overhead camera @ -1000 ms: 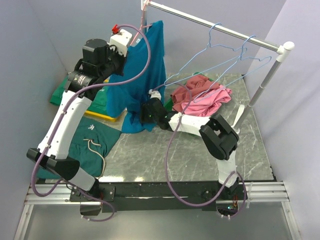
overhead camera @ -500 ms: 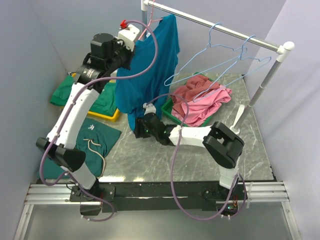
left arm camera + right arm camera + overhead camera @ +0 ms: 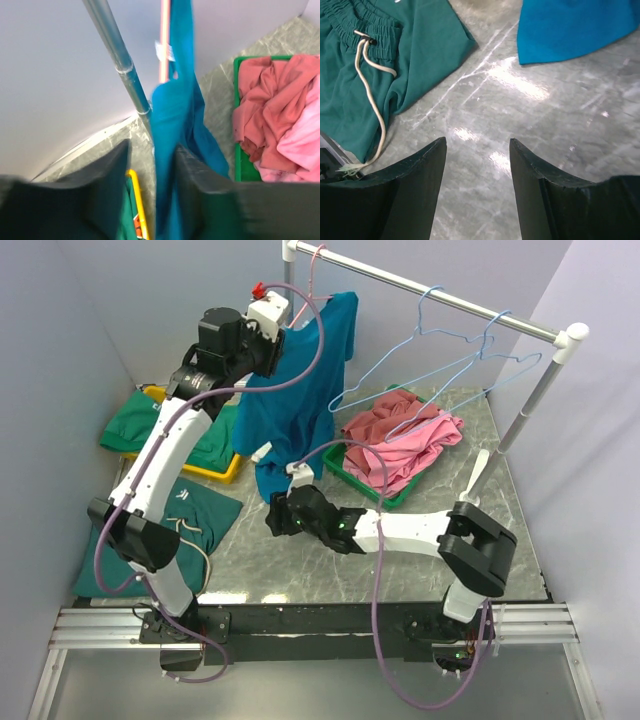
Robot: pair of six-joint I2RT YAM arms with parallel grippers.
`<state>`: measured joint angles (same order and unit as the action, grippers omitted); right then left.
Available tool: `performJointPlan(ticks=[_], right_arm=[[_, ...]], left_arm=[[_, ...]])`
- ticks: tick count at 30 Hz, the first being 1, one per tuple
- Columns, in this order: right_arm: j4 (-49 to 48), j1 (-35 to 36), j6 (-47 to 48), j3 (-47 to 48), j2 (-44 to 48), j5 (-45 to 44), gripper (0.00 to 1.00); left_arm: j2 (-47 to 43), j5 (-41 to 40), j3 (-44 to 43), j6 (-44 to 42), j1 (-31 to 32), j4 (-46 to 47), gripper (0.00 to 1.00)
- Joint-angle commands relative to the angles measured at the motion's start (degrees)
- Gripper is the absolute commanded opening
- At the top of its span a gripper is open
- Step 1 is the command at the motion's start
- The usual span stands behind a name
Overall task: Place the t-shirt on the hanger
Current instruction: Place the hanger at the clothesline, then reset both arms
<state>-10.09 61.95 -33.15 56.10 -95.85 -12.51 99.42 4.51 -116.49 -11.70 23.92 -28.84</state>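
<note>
The teal t-shirt (image 3: pixel 300 390) hangs on the pink hanger (image 3: pixel 320 270), whose hook sits over the left end of the metal rail (image 3: pixel 450 300). My left gripper (image 3: pixel 283 328) is up beside the shirt's shoulder. In the left wrist view its jaws (image 3: pixel 152 165) stand apart, and a fold of the t-shirt (image 3: pixel 175 125) runs between them along the right finger (image 3: pixel 200 190), unpinched. The hanger's pink wire (image 3: pixel 164 45) shows above. My right gripper (image 3: pixel 280 515) is low over the table, open and empty (image 3: pixel 477 142), just short of the shirt's hem (image 3: pixel 575 30).
Light blue hangers (image 3: pixel 440 340) hang further right on the rail. A green tray (image 3: pixel 345 468) holds pink and maroon clothes (image 3: pixel 400 440). A yellow tray (image 3: pixel 215 472) with green cloth and green drawstring trousers (image 3: pixel 170 530) lie at left. The rail's upright post (image 3: pixel 120 60) stands close to my left fingers.
My left arm moved down a little, and its jaws have come apart. My right gripper drew back from the hem toward the near left.
</note>
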Motion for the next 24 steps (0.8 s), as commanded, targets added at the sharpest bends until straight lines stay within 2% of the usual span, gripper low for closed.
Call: performJointPlan(ticks=[1,3,4,5,7,11,14,15,18,19,21,24], right_arm=[[-1.52,0.71,0.98,-2.83,6.20,-4.01,0.62],[-0.29,0.80,0.98,-3.36,8.47,-5.58,0.62],[0.24,0.80,0.98,-3.71,9.10,-6.11,0.63],[1.55,0.80,0.72,-3.89,9.80,-6.82,0.63],[2.61,0.89,0.71,-4.50,12.09,-8.23,0.65],[1.91,0.89,-0.16,-8.10,18.22,-9.81,0.75],[3.75,0.89,-1.56,-10.65,22.53,-11.83,0.83],[4.11,0.89,-2.01,-12.22,23.94,-12.09,0.84],[4.64,0.80,-2.89,-15.82,29.75,-13.94,0.90],[4.99,0.80,-3.15,-16.45,31.24,-14.46,0.91],[6.48,0.80,-3.50,-18.29,35.46,-15.87,0.92],[7.97,0.80,-4.56,-21.10,40.73,-17.89,0.93]], left_arm=[[-5.37,0.85,2.13,3.52,-0.46,5.90,0.54],[-7.99,0.15,3.98,5.28,-0.46,7.21,0.64],[-8.97,-0.55,4.42,6.25,-0.54,7.48,0.77],[-9.93,-1.52,4.86,7.21,-0.54,7.57,0.99],[-12.75,-2.31,6.00,10.37,-0.46,6.69,0.96],[-19.42,-0.57,12.06,18.28,-0.46,4.85,0.96],[-26.01,1.01,20.75,25.05,-0.28,4.93,0.97],[-29.51,1.55,25.99,27.41,-0.02,5.28,0.96],[-36.89,-3.43,38.12,31.47,5.24,8.88,0.96],[-38.58,-4.33,40.52,32.44,9.78,9.24,0.96],[-42.45,-9.06,47.47,35.41,13.76,9.76,0.97],[-46.06,-12.06,57.31,40.07,21.15,12.58,0.96]])
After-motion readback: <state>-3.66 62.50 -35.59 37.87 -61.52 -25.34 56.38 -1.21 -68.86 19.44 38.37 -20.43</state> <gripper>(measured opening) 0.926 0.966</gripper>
